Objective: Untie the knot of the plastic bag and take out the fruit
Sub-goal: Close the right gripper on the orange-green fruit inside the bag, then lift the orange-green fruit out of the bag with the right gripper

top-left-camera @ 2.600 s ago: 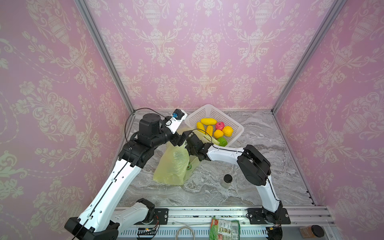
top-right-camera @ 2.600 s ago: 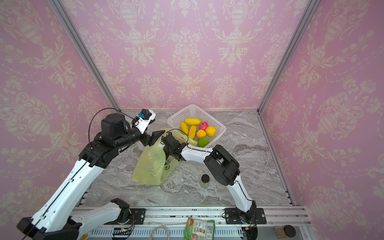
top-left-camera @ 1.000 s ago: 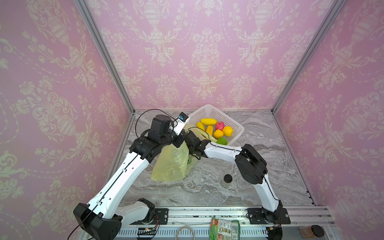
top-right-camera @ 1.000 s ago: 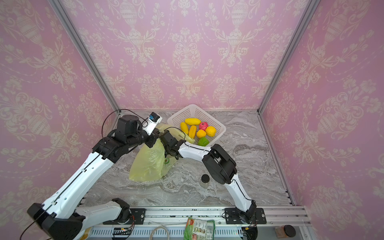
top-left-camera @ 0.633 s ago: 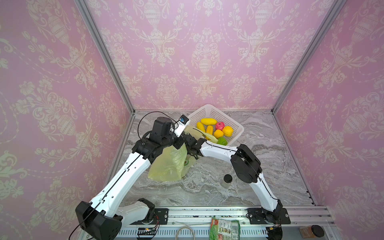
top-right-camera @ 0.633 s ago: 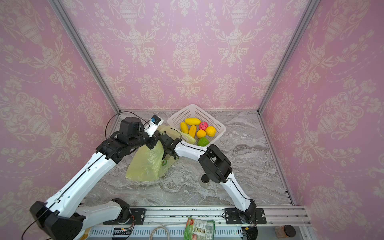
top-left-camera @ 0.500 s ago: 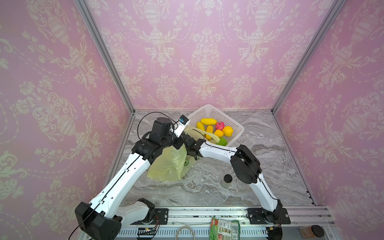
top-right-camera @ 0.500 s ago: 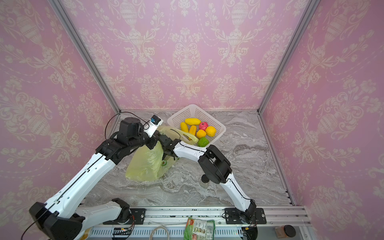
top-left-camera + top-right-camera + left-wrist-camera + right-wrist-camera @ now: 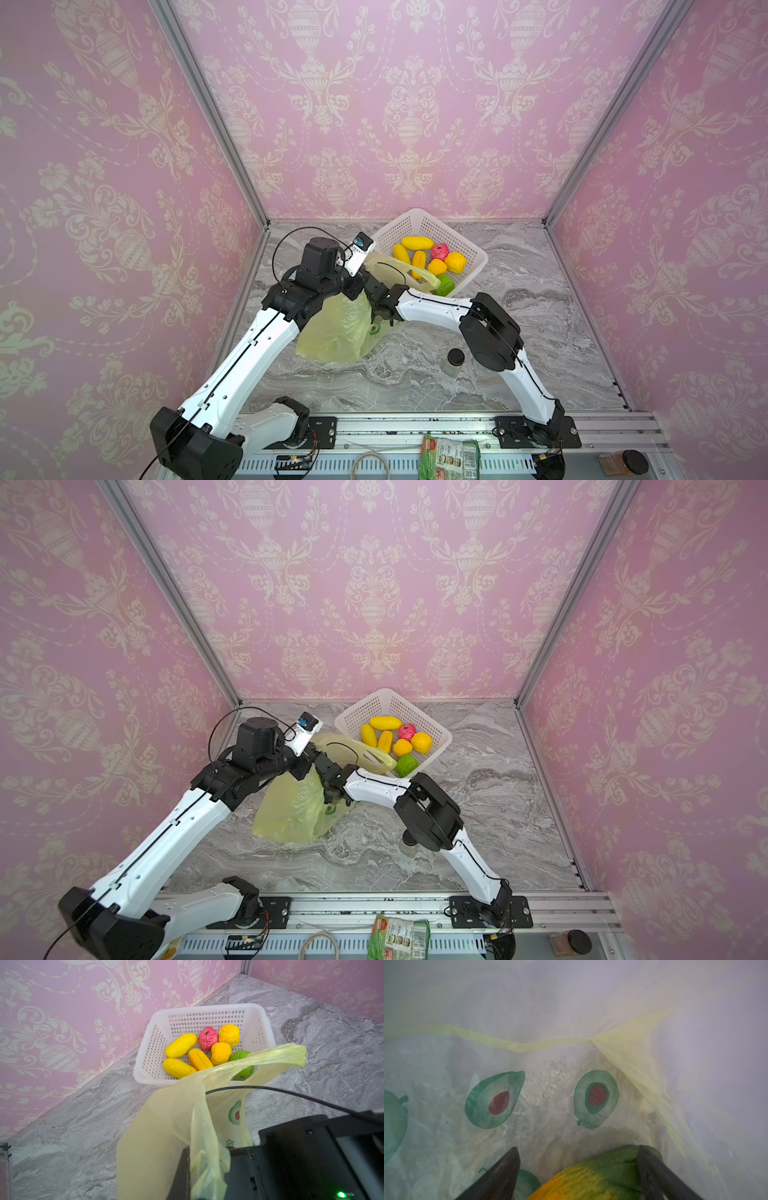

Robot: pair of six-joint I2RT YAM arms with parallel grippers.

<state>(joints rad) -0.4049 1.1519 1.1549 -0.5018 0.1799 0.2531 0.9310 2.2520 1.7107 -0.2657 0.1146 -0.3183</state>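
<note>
Inside the plastic bag, my right hand stood wide open astride a green-orange fruit, not yet gripping it. My left hand, clamped shut, held the bag's rim up. Other fruit lay in the basket. The next move, I judged, called for a gentle squeeze and a clean lift out.

I count seven fruit in the one basket at twelve o'clock on the table: three long yellow ones, one pink round, one bumpy yellow ball, one orange round and one green round. An eighth, a green-orange oblong, shows inside the single plastic bag. There are two black-capped jars and one snack packet.
</note>
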